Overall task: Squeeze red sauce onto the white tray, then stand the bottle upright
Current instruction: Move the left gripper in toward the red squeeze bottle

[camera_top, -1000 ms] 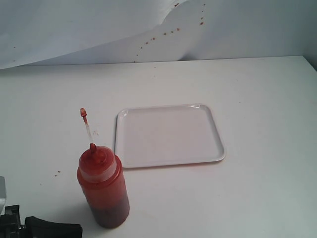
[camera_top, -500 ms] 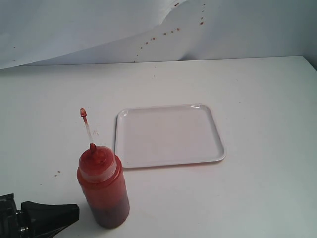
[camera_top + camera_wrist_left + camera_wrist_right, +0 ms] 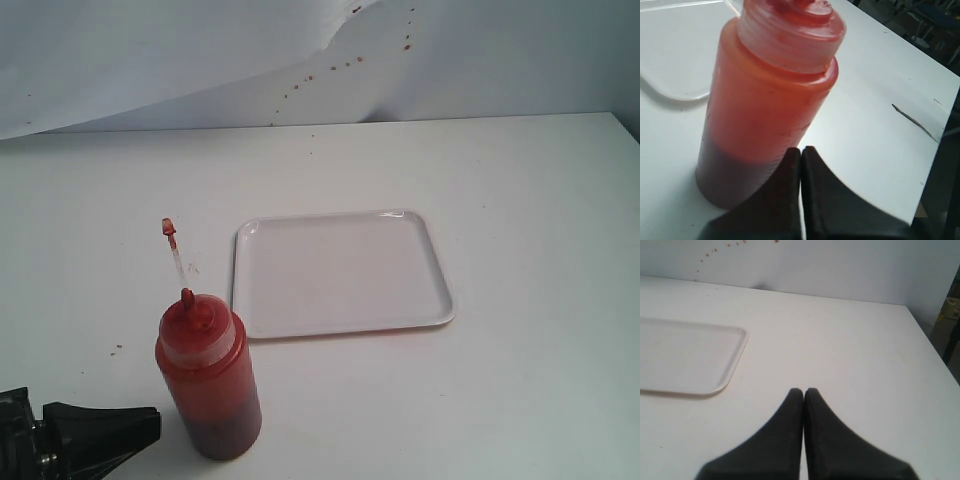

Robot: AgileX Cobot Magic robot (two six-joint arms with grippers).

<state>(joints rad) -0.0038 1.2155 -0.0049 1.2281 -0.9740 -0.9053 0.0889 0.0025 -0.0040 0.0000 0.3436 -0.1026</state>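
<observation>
Red-tinted, translucent plastic marks the cylindrical squeeze bottle (image 3: 210, 385), which stands upright on the white counter (image 3: 520, 200) at the near left, close to the near left corner of the flat white rectangular plastic tray (image 3: 340, 272), its base clear of the low rim. The sauce inside looks darker toward the bottom. From the stained nozzle cap a thin clear tether rises to the far left, ending in a small red tip cap (image 3: 168, 227). The left wrist view cuts off the top of the bottle. Only the black tip of the left tool (image 3: 155, 425) enters the exterior view, cut off by the near left corner. Its jaws are pressed together on nothing, just left of the bottle's base, and they do not touch it. The right tool (image 3: 803, 391) shows only in its own wrist view, jaws likewise closed and empty, over bare counter beside a corner of the tray. The tray's face is plain glossy white. Bare counter spreads wide to the right of the tray and beyond it, up to the white backdrop sheet (image 3: 150, 60), which carries small reddish specks, and the counter's far right corner shows at the frame's edge.
</observation>
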